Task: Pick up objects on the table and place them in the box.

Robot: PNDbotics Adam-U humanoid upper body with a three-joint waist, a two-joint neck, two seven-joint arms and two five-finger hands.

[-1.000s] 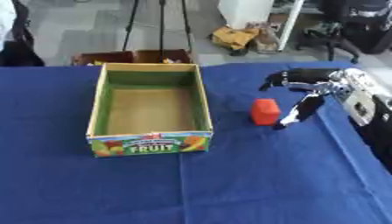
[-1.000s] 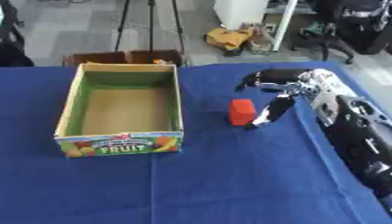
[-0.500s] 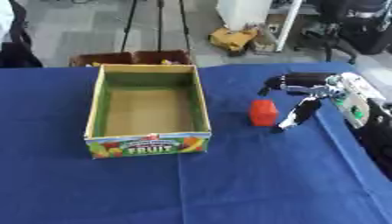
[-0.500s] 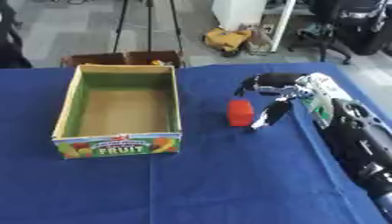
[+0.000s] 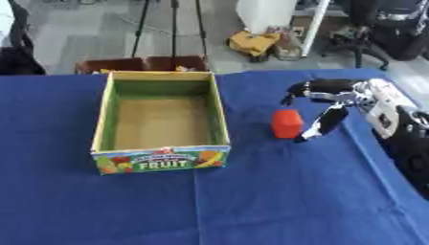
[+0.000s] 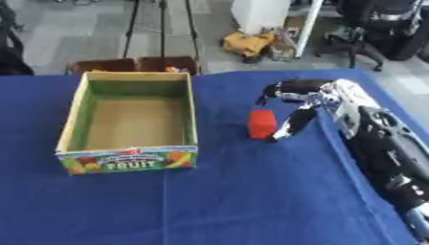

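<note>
Right hand (image 5: 335, 98) has edged nearer the red block (image 5: 287, 124), fingers spread, not grasping

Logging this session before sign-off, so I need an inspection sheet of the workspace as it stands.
Surface: blue tablecloth, wrinkled, covering the table.
Job's things: cardboard fruit box, open and empty; red block upright on the cloth to its right, apart from it.
Clutter: nothing seen on the table.
Hands: right hand open beside the red block, fingers spread around it, not holding it; left hand not in view.
Cables: nothing seen.
Surroundings: tripod legs, a brown crate, a yellow object on the floor and an office chair beyond the table.
</note>
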